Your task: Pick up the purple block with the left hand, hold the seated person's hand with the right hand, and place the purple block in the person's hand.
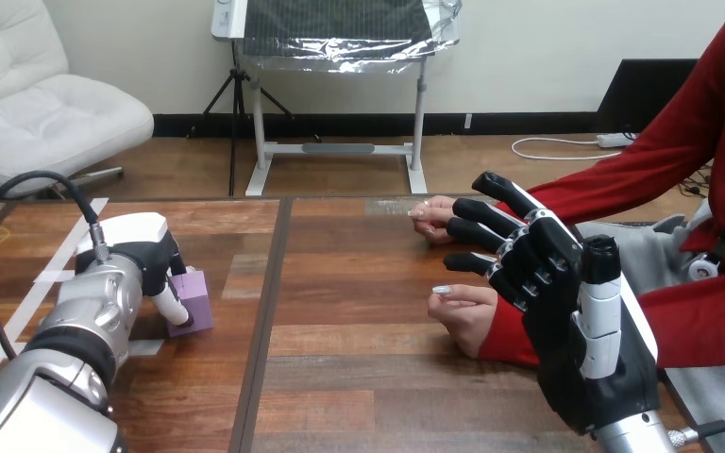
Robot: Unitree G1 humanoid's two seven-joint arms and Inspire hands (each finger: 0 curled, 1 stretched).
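The head camera looks forward and down across the wooden table (pixel 359 377) — from close above its near edge. The left hand (pixel 146 260), on the purple block (pixel 193 294), lies at left; the right hand (pixel 562 330) looms nearest — lower right.

I see a wooden table (pixel 359 377) of brown planks in mixed tones. A dark seam (pixel 262 330) runs from the far edge to the near edge and splits the top into two panels. Left of the seam, a long white tape strip (pixel 68 236) crosses the panel diagonally, and a shorter strip (pixel 52 276) lies across it. A further short white piece (pixel 147 346) lies nearer the seam. Just right of the seam, at the far edge, I note a pale scuffed patch (pixel 389 206).
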